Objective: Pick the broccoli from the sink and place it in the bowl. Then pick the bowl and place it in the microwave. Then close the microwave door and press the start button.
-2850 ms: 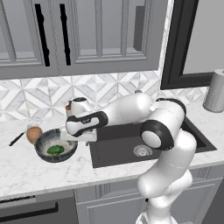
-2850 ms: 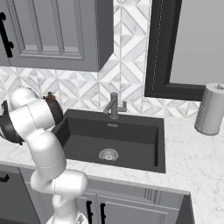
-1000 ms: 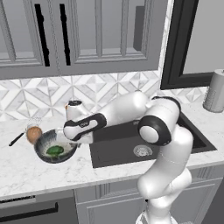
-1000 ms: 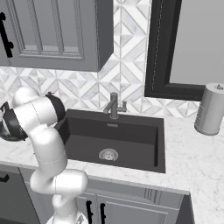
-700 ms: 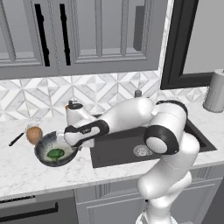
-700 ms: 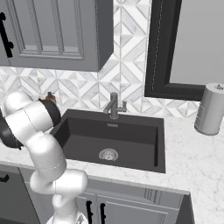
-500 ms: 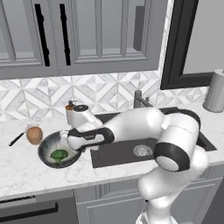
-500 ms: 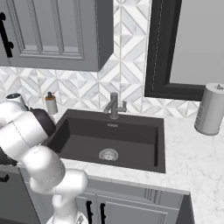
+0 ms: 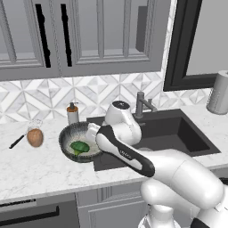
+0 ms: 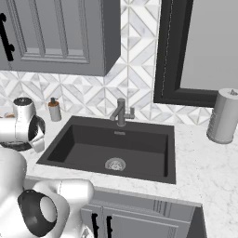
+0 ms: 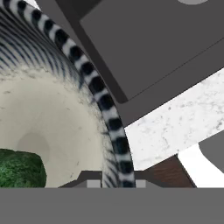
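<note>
Your hand (image 11: 113, 181) is clamped on the rim of the bowl (image 9: 67, 136), 1 finger inside and 1 outside. The broccoli (image 9: 80, 147) sits inside it, just beyond your fingertips. Lift the bowl level and slowly, so nothing tips onto the table (image 9: 40, 167).

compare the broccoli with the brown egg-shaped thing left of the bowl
The broccoli is green, lumpy and lies inside the bowl; the brown item is smooth, rounded and sits on the counter. Both are small, far smaller than the bowl.
</note>
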You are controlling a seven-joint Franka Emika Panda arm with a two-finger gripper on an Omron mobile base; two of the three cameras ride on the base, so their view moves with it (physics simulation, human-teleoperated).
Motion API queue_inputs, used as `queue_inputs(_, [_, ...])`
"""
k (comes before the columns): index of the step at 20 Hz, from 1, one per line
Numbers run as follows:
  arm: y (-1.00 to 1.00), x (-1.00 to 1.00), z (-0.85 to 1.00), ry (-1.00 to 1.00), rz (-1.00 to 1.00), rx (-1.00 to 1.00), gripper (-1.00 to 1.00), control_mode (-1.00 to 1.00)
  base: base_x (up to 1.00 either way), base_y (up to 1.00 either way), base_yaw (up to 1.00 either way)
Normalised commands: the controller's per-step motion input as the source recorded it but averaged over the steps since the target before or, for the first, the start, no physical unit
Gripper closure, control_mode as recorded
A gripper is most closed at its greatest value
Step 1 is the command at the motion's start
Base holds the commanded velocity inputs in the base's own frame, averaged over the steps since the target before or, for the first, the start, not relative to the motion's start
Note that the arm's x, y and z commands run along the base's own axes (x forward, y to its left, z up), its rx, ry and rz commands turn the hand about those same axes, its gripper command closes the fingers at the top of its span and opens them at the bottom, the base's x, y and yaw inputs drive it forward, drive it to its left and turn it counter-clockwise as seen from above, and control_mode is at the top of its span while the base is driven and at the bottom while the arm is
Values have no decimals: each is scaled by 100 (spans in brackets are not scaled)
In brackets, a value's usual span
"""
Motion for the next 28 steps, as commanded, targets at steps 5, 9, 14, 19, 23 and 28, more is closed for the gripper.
queue_inputs(5, [-72, -64, 90, 0, -26, 17, 100, -100, 0, 0, 0])
queue_inputs(9, [-68, -64, 71, 0, -26, 16, 100, -100, 0, 0, 0])
queue_inputs(14, [-64, -27, 66, 1, -27, 13, 100, -100, 0, 0, 0])
queue_inputs(19, [-49, -5, 85, 17, -21, 3, 100, -100, 0, 0, 0])
queue_inputs(23, [-45, -16, 71, 23, -17, 4, 100, -100, 0, 0, 0])
queue_inputs(28, [-42, -29, 50, 16, -15, 1, 100, -100, 0, 0, 0])
